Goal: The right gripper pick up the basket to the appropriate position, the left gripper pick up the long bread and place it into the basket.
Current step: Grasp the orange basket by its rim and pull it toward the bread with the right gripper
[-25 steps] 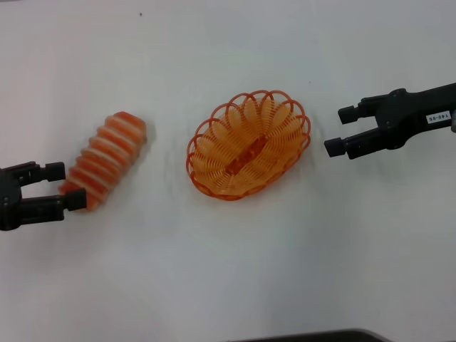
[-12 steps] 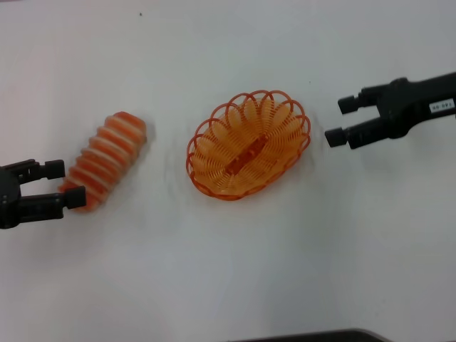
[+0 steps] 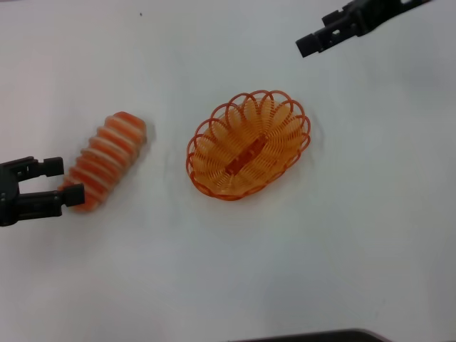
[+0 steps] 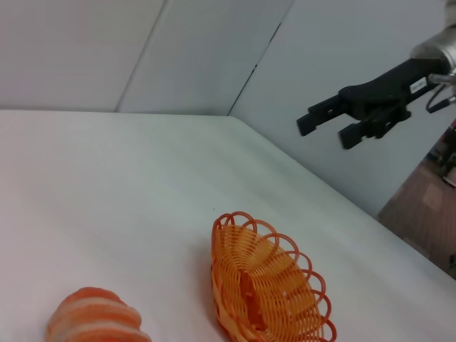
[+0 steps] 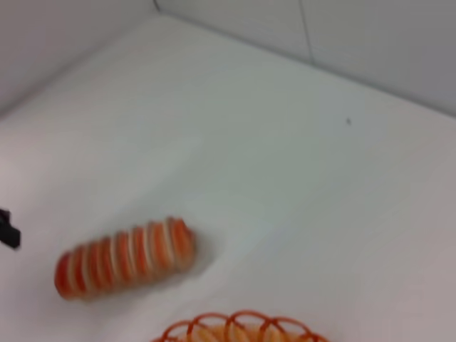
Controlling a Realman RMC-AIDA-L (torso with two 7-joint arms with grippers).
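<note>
We see the bread (image 3: 105,161) lying diagonally, near end under one of the left gripper (image 3: 65,182) jaws, spread and empty; right gripper (image 3: 322,34), jaws apart, sits beyond the basket (image 3: 249,144) toward the far-right corner.

The right gripper's (image 4: 345,122) arm carries a white label, unreadable.

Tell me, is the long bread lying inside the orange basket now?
No, the long bread lies on the white table beside the basket, which holds nothing, in the head view.
</note>
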